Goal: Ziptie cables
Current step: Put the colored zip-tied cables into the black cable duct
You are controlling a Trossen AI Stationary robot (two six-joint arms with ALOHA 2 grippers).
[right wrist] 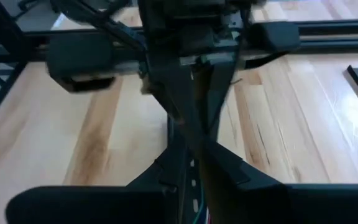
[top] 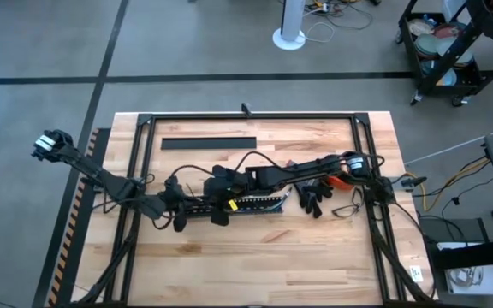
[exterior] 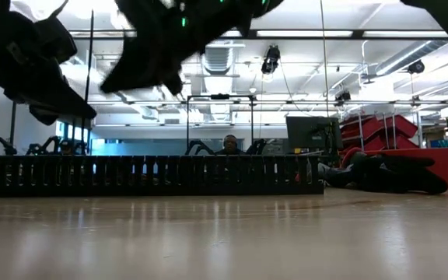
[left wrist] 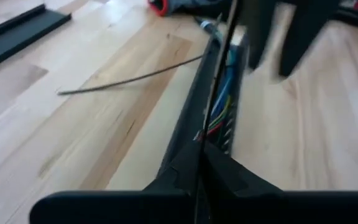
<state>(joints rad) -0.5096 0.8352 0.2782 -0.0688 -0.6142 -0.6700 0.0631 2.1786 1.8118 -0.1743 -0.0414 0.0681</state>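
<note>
The long black comb-toothed duct [top: 251, 204] lies across the middle of the table. The cables [left wrist: 219, 115] lie inside it and show as thin coloured wires. Both grippers hover over the duct's left end and point at each other. My left gripper [left wrist: 201, 154] is shut on a thin dark ziptie [left wrist: 221, 56] that stands upright over the duct; my right gripper [right wrist: 193, 148] is shut. A second ziptie [left wrist: 129, 79] lies flat on the wood beside the duct. My left gripper pinches the ziptie between its two fingers [left wrist: 199, 163]. The fingers come in low from the table's left and cross the strip. The strip's free length [left wrist: 225, 37] reaches up over the duct, clear of the wood. My right gripper: I cannot tell whether it touches the ziptie.
A flat black strip [top: 208, 143] lies near the far edge. A dark heap [top: 313, 198] and an orange object [top: 339, 180] sit right of the duct. A black metal frame [top: 246, 116] borders the table. There is bare wood on the near side.
</note>
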